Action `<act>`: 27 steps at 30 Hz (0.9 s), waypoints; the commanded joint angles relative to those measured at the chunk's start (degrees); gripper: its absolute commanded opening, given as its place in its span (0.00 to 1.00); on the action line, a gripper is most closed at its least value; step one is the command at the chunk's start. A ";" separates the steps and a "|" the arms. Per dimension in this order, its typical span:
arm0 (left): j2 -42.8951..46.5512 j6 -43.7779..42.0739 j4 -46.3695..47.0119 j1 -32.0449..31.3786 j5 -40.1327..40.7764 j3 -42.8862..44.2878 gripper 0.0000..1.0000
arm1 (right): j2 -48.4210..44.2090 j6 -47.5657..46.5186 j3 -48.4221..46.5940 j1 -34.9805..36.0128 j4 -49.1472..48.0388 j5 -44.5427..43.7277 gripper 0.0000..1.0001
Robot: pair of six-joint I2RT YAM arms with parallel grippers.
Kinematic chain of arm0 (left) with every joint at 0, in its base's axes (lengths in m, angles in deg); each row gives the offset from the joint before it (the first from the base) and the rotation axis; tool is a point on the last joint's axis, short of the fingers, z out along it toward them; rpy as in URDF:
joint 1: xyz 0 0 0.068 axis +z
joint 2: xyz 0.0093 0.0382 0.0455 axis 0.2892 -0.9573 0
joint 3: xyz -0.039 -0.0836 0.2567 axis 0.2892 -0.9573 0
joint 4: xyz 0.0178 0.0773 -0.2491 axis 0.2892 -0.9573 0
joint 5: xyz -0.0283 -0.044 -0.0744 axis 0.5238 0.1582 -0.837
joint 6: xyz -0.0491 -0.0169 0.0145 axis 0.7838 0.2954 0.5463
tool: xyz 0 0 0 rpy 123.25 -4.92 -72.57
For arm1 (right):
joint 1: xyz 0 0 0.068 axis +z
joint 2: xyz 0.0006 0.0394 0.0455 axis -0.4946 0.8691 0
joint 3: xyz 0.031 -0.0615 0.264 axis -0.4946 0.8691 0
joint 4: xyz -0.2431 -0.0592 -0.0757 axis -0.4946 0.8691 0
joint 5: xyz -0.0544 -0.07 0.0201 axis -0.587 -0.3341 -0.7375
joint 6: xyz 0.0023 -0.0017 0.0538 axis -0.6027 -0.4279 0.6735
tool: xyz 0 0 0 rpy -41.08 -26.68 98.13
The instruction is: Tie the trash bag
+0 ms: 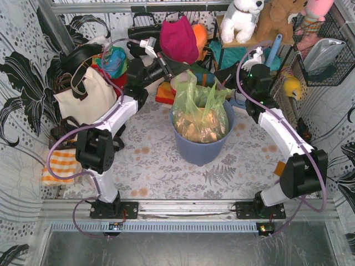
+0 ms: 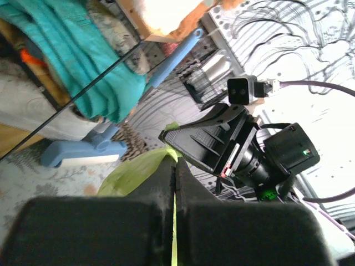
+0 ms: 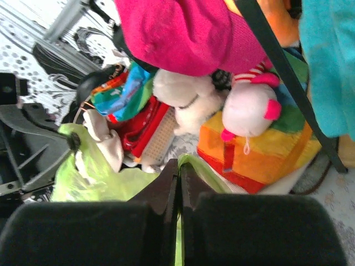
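Observation:
The trash bag (image 1: 197,111), thin light-green plastic with tan paper showing through, stands inside a round blue-grey bin (image 1: 202,149) mid-table. Its rim is drawn up into two flaps behind the bin. My left gripper (image 1: 176,77) is shut on the left flap. In the left wrist view a sliver of green bag (image 2: 133,172) runs between the pressed fingers of that gripper (image 2: 175,166). My right gripper (image 1: 226,83) is shut on the right flap. Green plastic (image 3: 94,177) spreads to the left of its closed tips (image 3: 179,169). The two grippers face each other above the bin's far rim.
A white tote bag (image 1: 83,97) leans at the back left. A pink cushion (image 1: 178,39), plush toys (image 1: 241,19) and bright cloths crowd the back. An orange striped cloth (image 1: 61,166) lies at the left edge, and a wire basket (image 1: 327,50) hangs on the right wall.

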 commanded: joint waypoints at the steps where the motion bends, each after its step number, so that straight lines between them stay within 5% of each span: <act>1: -0.34 14.23 26.70 0.09 -3.89 4.31 0.00 | -0.98 1.56 -6.80 -0.36 -8.71 4.69 0.00; 6: -5.87 40.36 59.37 0.29 -7.23 12.44 0.00 | -3.98 3.70 -8.17 -0.34 -12.70 13.88 0.00; 10: -2.62 43.48 62.08 -0.04 -7.98 9.94 0.00 | -9.96 5.13 -4.83 -0.30 -14.30 17.90 0.00; 16: 7.45 34.93 51.76 -0.06 -13.45 -0.59 0.00 | -19.35 1.43 -0.72 -0.32 -6.05 17.89 0.00; 23: 22.02 13.77 25.47 0.01 -15.02 -13.97 0.00 | -27.37 -2.00 5.40 -0.34 2.39 15.25 0.00; 25: 25.81 8.28 17.99 0.08 -14.68 -15.43 0.09 | -28.83 -1.92 6.64 -0.31 3.72 14.98 0.04; 27: 29.60 2.70 8.54 -0.03 -13.76 -15.46 0.29 | -29.82 -1.16 7.35 -0.29 3.81 15.16 0.20</act>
